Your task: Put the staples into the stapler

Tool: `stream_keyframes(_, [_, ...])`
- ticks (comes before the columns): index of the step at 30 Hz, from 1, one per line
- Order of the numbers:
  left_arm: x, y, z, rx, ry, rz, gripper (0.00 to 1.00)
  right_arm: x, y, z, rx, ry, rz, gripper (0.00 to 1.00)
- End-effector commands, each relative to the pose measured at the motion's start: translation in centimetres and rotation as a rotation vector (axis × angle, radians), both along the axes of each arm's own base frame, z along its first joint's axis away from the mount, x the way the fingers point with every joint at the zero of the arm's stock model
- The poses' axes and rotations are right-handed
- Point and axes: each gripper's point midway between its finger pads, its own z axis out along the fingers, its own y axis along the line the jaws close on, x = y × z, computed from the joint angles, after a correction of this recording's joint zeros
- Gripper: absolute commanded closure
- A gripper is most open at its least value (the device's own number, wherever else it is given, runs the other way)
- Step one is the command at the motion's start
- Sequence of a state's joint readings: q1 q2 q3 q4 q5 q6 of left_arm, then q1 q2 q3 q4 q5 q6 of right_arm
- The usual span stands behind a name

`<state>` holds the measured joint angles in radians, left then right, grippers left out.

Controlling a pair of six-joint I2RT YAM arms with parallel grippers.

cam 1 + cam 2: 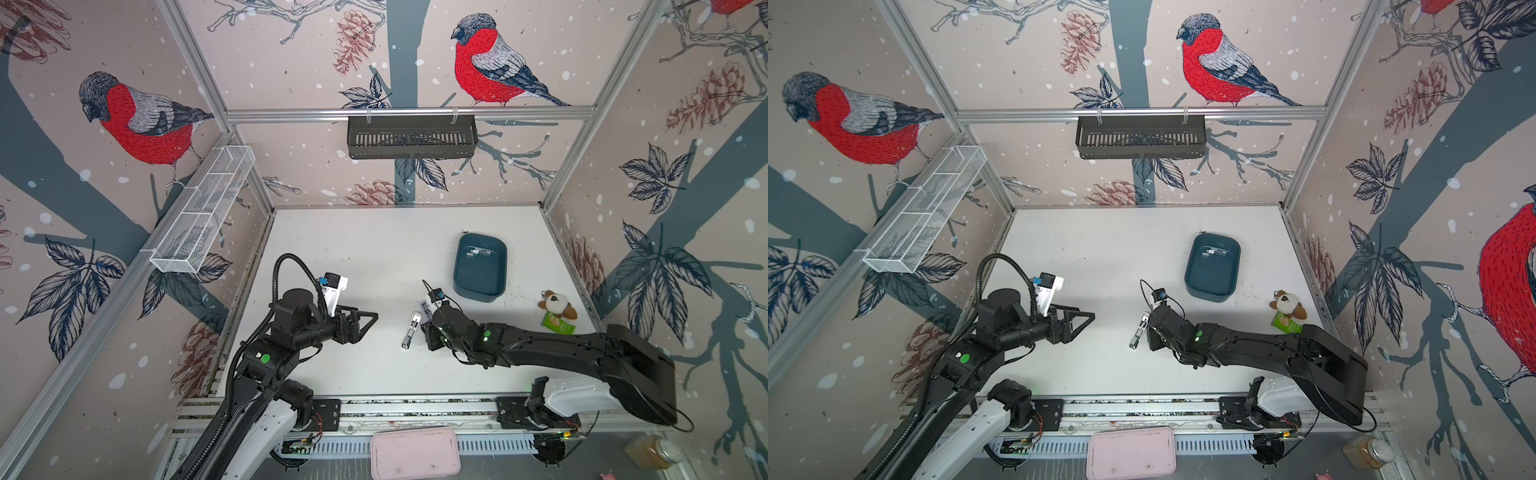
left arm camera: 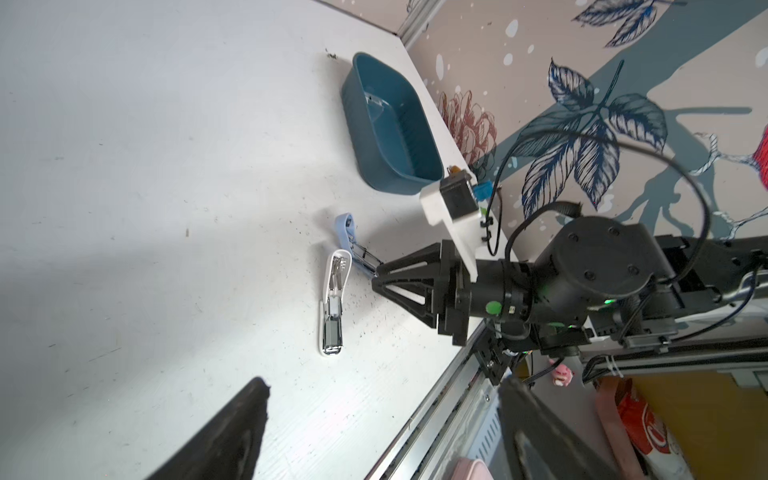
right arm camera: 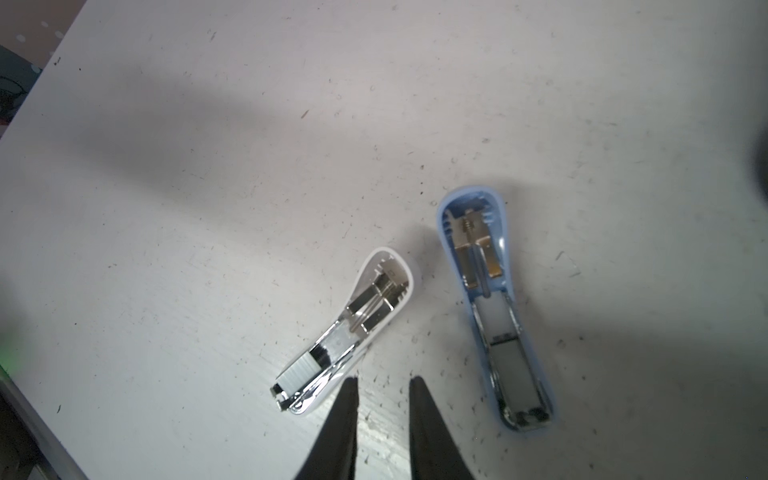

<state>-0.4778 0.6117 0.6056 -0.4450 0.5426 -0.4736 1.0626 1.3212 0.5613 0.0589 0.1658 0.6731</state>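
In both top views a deep teal plastic tub [image 1: 478, 292] with rounded corners sits toward the far right of the white table [image 1: 353, 257]. On its floor, at the far end, lie the staples [image 1: 476, 252]: tiny silvery strips beside a white label (too small from up here to count). A slim white plastic stapler [image 1: 411, 330] lies folded open near the table's middle.

The left wrist camera shows a pale blue plastic stapler [image 2: 345, 226] just beside the white one. The right gripper [image 2: 374, 281] is low beside them, holding nothing. The left gripper [image 2: 384, 380] hangs well back, its fingers spread wide.

The right wrist camera looks straight into both staplers, where bare chrome channels, a spring and plates face up. The right gripper's fingers [image 3: 349, 415] stand a narrow gap apart over bare table between the two staplers.
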Motion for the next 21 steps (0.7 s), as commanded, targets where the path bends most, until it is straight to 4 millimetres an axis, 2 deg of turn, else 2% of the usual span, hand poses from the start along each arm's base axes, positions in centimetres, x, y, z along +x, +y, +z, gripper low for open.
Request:
stream_keyframes(1, [0.9, -1.6, -1.0, 0.008, 0.014, 0.034, 0.16, -0.2, 1.2, 1.1, 0.08, -0.016, 0.062, 0.77])
stream_keyframes(8, [1.6, -5.0, -5.3, 0.098, 0.14, 0.024, 0.22, 0.3, 1.7, 0.7, 0.117, -0.001, 0.084, 0.79])
stream_keyframes(15, [1.8, -6.4, -9.3, 0.095, 0.231, 0.017, 0.34, 0.3, 1.6, -0.4, 0.133, 0.038, 0.092, 0.8])
stream_keyframes(21, [1.8, -7.6, -11.3, 0.114, 0.314, -0.017, 0.42, 0.0, 2.1, -1.2, 0.132, 0.067, 0.112, 0.82])
